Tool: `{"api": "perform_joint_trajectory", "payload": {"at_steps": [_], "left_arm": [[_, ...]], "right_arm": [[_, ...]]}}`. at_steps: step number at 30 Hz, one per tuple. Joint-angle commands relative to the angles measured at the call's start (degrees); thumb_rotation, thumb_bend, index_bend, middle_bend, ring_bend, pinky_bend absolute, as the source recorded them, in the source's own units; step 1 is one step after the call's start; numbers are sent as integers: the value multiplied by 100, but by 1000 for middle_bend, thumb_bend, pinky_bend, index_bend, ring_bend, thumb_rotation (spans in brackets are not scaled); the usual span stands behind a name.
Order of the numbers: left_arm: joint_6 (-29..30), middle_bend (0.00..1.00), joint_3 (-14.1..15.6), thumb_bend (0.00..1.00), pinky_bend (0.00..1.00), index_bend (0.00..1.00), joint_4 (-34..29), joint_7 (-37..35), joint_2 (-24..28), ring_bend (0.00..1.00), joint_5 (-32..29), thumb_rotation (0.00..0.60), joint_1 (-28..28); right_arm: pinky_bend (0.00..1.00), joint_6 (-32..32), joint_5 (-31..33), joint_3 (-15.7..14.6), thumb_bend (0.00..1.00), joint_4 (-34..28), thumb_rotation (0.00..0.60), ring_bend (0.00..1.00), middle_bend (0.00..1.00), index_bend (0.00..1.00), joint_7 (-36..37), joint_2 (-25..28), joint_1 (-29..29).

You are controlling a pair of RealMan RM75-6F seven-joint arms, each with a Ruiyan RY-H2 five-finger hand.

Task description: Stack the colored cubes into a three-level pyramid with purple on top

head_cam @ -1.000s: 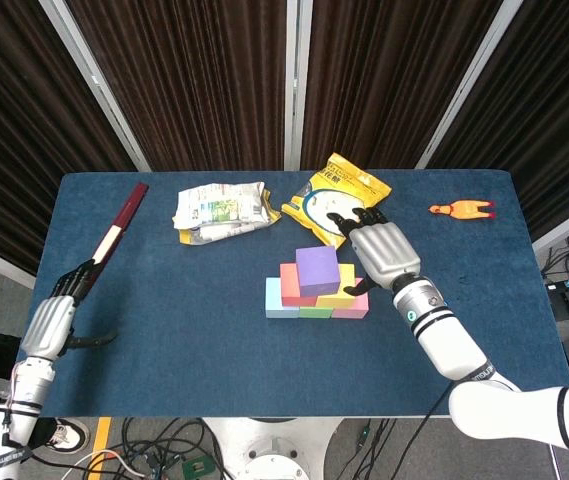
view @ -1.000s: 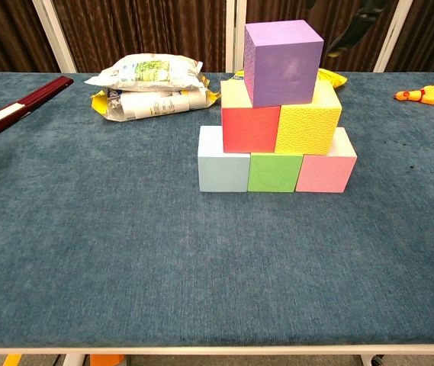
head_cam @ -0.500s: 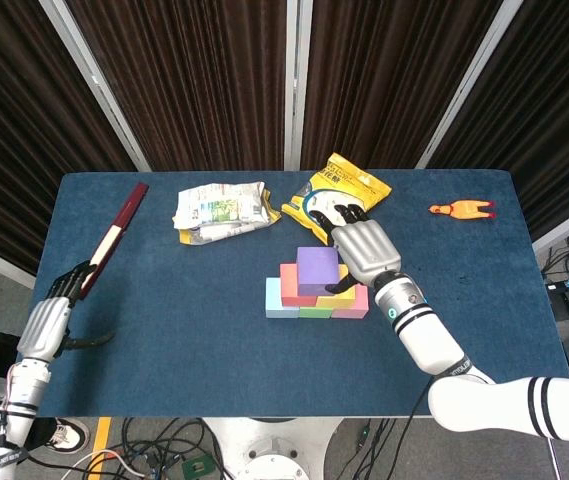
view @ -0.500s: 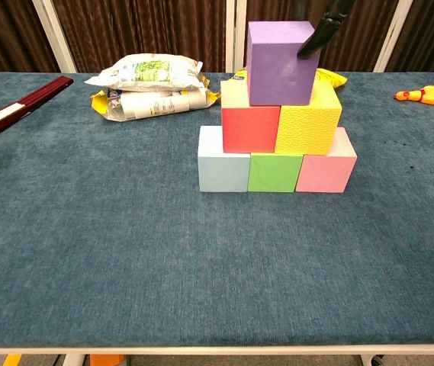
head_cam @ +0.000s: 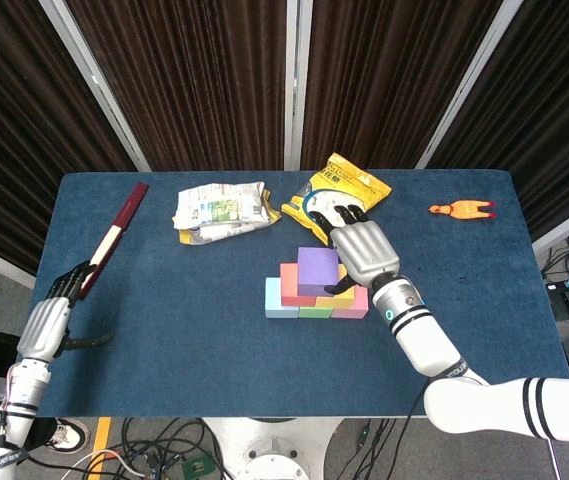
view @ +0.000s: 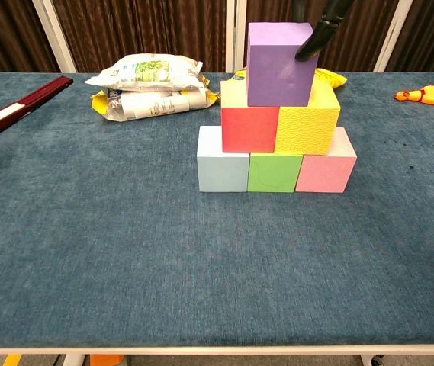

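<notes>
The pyramid stands mid-table: a light blue cube, a green cube and a pink cube form the base. A red cube and a yellow cube sit on them. On top rests the purple cube. My right hand lies palm down over the yellow cube, against the purple cube's right side, fingers stretched out; one fingertip touches the purple cube's upper right edge. My left hand hovers at the table's left edge, fingers apart and empty.
A crumpled printed bag and a yellow snack bag lie behind the pyramid. A dark red and white stick lies at the far left. An orange rubber chicken lies at the back right.
My right hand has moved left against the purple cube. The purple cube has turned slightly and now sits squarer on the red and yellow cubes. The left hand has hardly moved.
</notes>
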Motion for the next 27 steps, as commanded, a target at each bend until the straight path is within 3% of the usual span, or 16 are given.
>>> {"api": "perform_joint_trajectory", "payload": {"at_steps": [1,8,16,27], "left_arm": [[0,1,2,91,10,20,2,-8,-2,0,2,600,1],[1,1,0,91,10,20,16,-24,-5,0,10,600,0],[7,1,-5,91,10,21,-6,-9,0,0,13,600,-2],[6,1,-7,91,9,21,-31,10,7,0,15,600,-7]], "right_arm": [[0,22,12,15,0,-20,600,45,520,0,-11,5,2],[0,-28,91,8,0,-50,600,45,501,0,-62,34,15],[0,-68,82,20,0,-63,600,31,346,0,-35,73,-4],[0,-161,66,16,0,-77,600,12,251,0,8,119,-21]]}}
